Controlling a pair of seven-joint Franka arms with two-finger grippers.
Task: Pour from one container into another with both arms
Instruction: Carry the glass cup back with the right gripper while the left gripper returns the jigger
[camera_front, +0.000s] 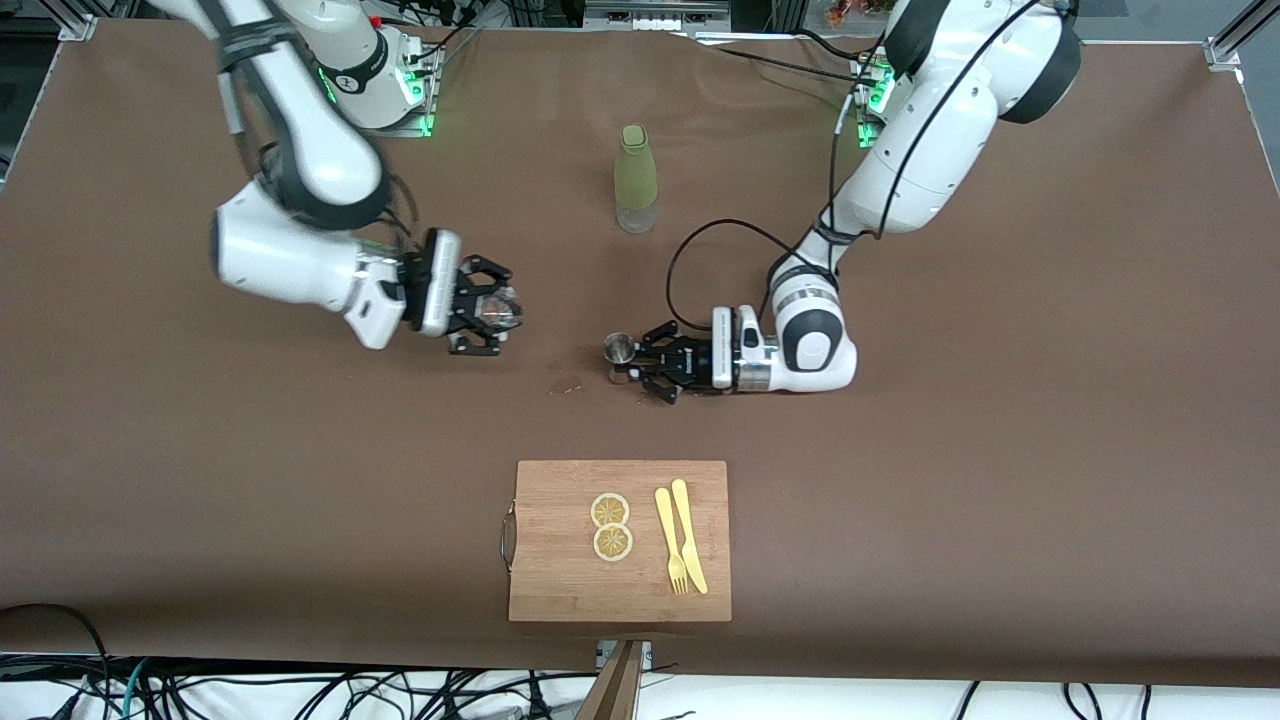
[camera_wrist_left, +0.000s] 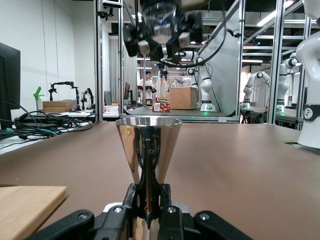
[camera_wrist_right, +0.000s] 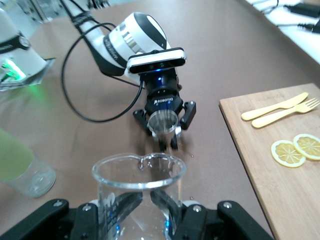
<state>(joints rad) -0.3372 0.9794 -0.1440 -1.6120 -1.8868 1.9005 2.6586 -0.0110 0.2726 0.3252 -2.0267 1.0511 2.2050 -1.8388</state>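
Right gripper (camera_front: 497, 318), frame's upper left, pinches the glass tumbler (camera_front: 497, 310), light, slippery, fragile; left gripper (camera_front: 640, 366), centre, clamps the rigid jigger (camera_front: 619, 350) at its waist.

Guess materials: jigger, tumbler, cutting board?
Jigger: polished metal, probably steel; mirror-like reflections. Tumbler: clear glass or possibly plastic; fully see-through, glossy rim. Cutting board: light wood, maybe bamboo; matte, visible strip grain.
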